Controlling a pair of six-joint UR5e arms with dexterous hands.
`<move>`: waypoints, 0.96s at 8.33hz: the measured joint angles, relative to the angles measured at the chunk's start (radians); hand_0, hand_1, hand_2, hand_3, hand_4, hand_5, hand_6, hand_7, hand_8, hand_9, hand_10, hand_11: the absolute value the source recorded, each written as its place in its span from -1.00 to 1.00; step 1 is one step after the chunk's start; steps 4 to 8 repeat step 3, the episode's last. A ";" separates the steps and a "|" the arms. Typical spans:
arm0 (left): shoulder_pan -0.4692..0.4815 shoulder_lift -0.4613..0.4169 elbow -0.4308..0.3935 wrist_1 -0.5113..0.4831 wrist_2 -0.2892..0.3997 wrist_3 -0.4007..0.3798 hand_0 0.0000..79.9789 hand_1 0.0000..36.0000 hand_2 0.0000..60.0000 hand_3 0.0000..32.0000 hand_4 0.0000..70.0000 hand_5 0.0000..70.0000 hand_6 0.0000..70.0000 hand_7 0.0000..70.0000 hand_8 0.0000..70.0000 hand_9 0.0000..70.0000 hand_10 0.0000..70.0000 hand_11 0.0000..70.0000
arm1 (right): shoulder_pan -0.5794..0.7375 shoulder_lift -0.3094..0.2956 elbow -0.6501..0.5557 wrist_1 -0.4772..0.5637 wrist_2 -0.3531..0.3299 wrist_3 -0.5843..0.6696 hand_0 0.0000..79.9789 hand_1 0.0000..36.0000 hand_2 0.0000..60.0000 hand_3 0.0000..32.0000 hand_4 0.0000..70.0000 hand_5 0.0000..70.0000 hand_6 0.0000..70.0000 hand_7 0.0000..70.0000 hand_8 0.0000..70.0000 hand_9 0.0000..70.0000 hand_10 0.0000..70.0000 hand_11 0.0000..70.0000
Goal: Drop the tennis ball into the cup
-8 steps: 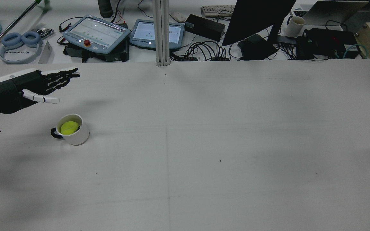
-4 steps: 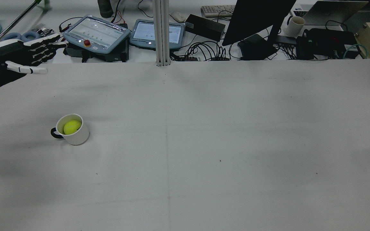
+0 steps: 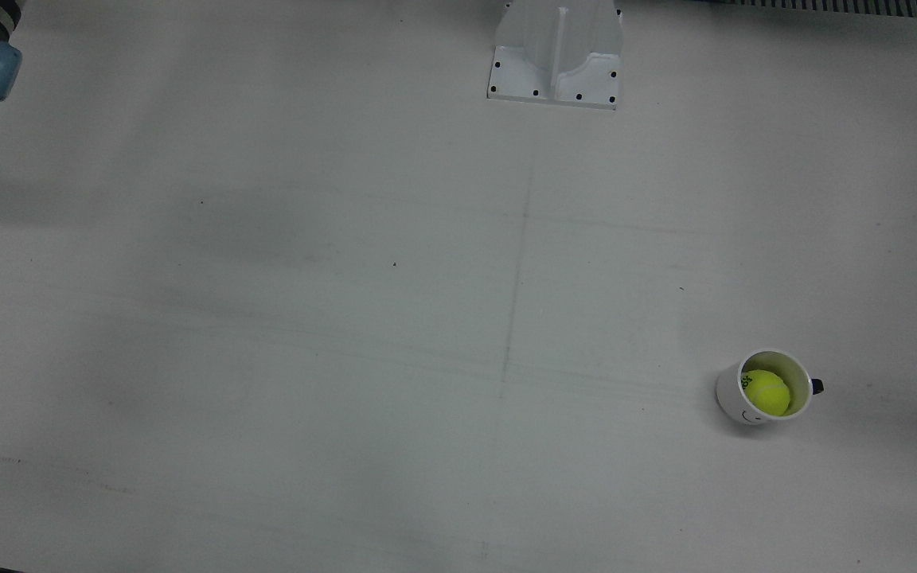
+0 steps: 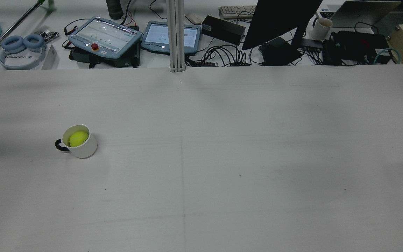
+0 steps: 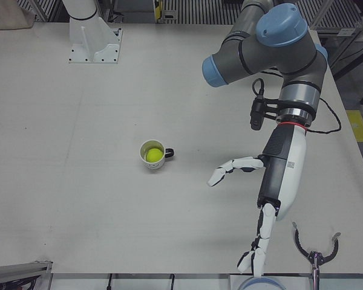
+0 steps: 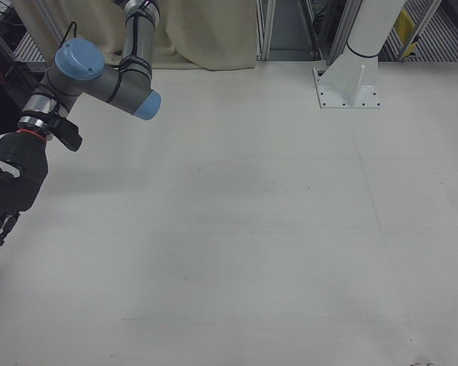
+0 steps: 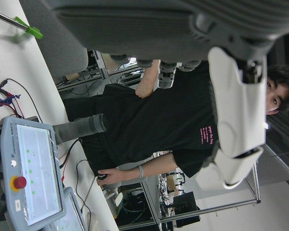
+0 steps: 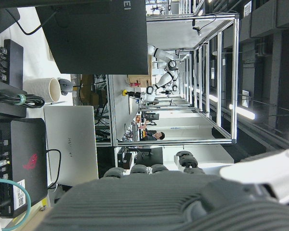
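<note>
The yellow-green tennis ball (image 4: pixel 78 138) lies inside the white cup (image 4: pixel 82 148) with a dark handle, which stands upright on the left part of the table. The ball (image 3: pixel 766 391) and cup (image 3: pixel 733 394) also show in the front view, and the ball (image 5: pixel 151 156) and cup (image 5: pixel 158 162) in the left-front view. My left hand (image 5: pixel 273 190) hangs open and empty, fingers spread and pointing nearly level, well away from the cup and near the table's edge. My right hand (image 6: pixel 4 194) is open and empty at the far side of the table. The rear view shows neither hand.
A white pedestal (image 3: pixel 554 56) stands at the table's back edge. Behind the far edge is a desk with teach pendants (image 4: pixel 105 36), a monitor (image 4: pixel 278 21), cables and headphones (image 4: pixel 21 49). A person in black (image 7: pixel 159 130) stands beyond the table.
My left hand, open above and behind the cup, moved up and away to the left and has left the rear view. The ball and cup have not moved.
</note>
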 measured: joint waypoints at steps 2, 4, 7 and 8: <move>-0.023 0.006 0.007 0.027 0.001 -0.008 0.34 0.67 -0.16 -1.00 -1.00 -0.89 -0.98 -0.51 -1.00 -0.94 -1.00 -1.00 | 0.000 0.000 0.000 0.000 0.000 0.000 -1.00 -1.00 -1.00 -1.00 -1.00 -1.00 -1.00 -1.00 -1.00 -1.00 -1.00 -1.00; -0.033 0.007 0.003 0.039 0.001 -0.010 0.35 0.67 -0.20 -1.00 -1.00 -0.89 -0.98 -0.51 -1.00 -0.94 -1.00 -1.00 | 0.000 0.000 0.000 -0.001 0.000 0.000 -1.00 -1.00 -1.00 -1.00 -1.00 -1.00 -1.00 -1.00 -1.00 -1.00 -1.00 -1.00; -0.033 0.007 0.003 0.039 0.001 -0.010 0.35 0.67 -0.20 -1.00 -1.00 -0.89 -0.98 -0.51 -1.00 -0.94 -1.00 -1.00 | 0.000 0.000 0.000 -0.001 0.000 0.000 -1.00 -1.00 -1.00 -1.00 -1.00 -1.00 -1.00 -1.00 -1.00 -1.00 -1.00 -1.00; -0.033 0.007 0.003 0.039 0.001 -0.010 0.35 0.67 -0.20 -1.00 -1.00 -0.89 -0.98 -0.51 -1.00 -0.94 -1.00 -1.00 | 0.000 0.000 0.000 -0.001 0.000 0.000 -1.00 -1.00 -1.00 -1.00 -1.00 -1.00 -1.00 -1.00 -1.00 -1.00 -1.00 -1.00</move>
